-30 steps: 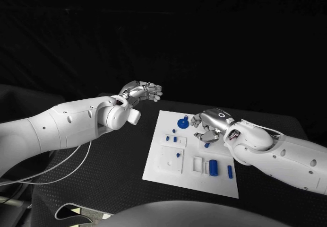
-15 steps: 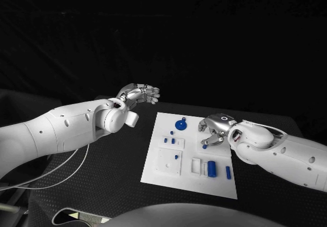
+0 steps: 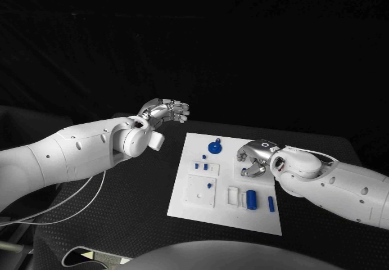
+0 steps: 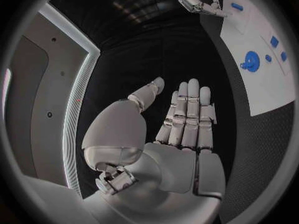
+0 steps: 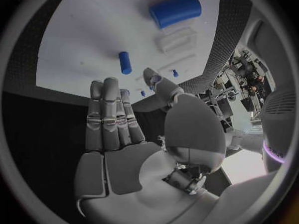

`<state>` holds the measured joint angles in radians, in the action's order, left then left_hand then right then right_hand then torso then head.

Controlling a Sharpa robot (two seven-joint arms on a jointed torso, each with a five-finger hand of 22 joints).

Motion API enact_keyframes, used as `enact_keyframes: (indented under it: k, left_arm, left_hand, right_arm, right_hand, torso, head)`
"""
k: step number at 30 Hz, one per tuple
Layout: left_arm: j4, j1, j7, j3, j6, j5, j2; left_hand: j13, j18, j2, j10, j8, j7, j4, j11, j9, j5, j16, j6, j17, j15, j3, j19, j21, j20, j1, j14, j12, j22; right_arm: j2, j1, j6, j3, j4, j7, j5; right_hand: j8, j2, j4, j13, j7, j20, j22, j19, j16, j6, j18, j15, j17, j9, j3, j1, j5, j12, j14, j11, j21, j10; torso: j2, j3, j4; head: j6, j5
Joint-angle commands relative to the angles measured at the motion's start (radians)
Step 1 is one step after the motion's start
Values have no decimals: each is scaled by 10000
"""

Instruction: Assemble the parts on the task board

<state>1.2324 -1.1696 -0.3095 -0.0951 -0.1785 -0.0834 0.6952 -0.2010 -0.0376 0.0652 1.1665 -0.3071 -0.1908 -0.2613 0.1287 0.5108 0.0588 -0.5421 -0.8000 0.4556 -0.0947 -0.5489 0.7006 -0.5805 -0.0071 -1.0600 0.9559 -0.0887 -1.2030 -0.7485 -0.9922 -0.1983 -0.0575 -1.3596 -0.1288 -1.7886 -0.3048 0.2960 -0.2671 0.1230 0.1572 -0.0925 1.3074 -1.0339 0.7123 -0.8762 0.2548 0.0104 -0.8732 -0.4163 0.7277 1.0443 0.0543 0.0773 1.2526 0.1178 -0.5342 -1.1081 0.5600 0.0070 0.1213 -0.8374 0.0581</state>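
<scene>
My left hand (image 3: 166, 111) hung raised above the black table (image 3: 130, 185), off to the left of the task board (image 3: 223, 211) and clear of it; the wrist view showed its fingers (image 4: 188, 115) straight and side by side with the thumb apart, the palm bare and nothing held. The task board lay flat in the middle of the table. On its far part sat a round blue part (image 3: 215, 148) with a small stem pointing away from me. Nearer me, toward the board's left side, two small blue parts (image 3: 201, 166) stood beside each other, and below them a small blue peg (image 3: 209, 184) sat on a raised white square. Further right, a larger blue cylinder (image 3: 252, 199) lay next to a white slot, with a thin blue bar (image 3: 271, 203) just to its right. My right hand (image 3: 254, 158) hovered over the board's right part, between the round part and the cylinder, its fingers (image 5: 110, 115) released, straight and holding nothing. I could not tell whether it touched the board.
</scene>
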Motion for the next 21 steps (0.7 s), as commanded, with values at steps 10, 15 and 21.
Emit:
enact_keyframes:
  k: [10, 15, 21]
  left_arm:
    - [16, -12, -62, 8, 148, 54, -3]
    - [13, -12, -63, 8, 149, 54, -7]
    - [15, -12, -61, 8, 149, 54, -11]
  left_hand:
    - [13, -151, 12, -60, -47, 20, 81, 12, -14, 12, 70, 82, 22, -42, 8, 16, 72, 58, 75, -5, 44, -12]
    - [13, -151, 9, -61, -48, 20, 85, 13, -15, 12, 75, 83, 28, -43, 9, 17, 74, 59, 77, -4, 45, -14]
    - [14, -150, 8, -61, -49, 19, 92, 13, -16, 11, 83, 85, 38, -43, 11, 17, 76, 60, 83, -3, 44, -17]
  right_arm:
    - [101, 92, 336, -84, 245, -86, -339]
    - [142, 109, 349, -93, 304, -67, -364]
    - [197, 164, 389, -105, 372, -34, -379]
  right_hand:
    - [-199, -145, 223, -11, -28, 56, 206, -35, 58, -239, 70, -111, 0, -79, 535, 388, -58, 138, 71, -57, -92, -360]
    - [-304, -400, 361, 1, -29, 66, 210, -70, 78, -392, 70, -145, -1, -119, 777, 505, -59, 210, 126, -95, -128, -564]
    - [-410, -675, 410, 10, -68, 79, 216, -90, 92, -556, 70, -203, -3, -160, 920, 537, -59, 274, 166, -158, -171, -769]
  torso:
    - [-3, -7, 0]
    - [-2, -6, 2]
    - [-3, -7, 2]
  head:
    - [-53, 10]
    - [-75, 21]
    - [-96, 30]
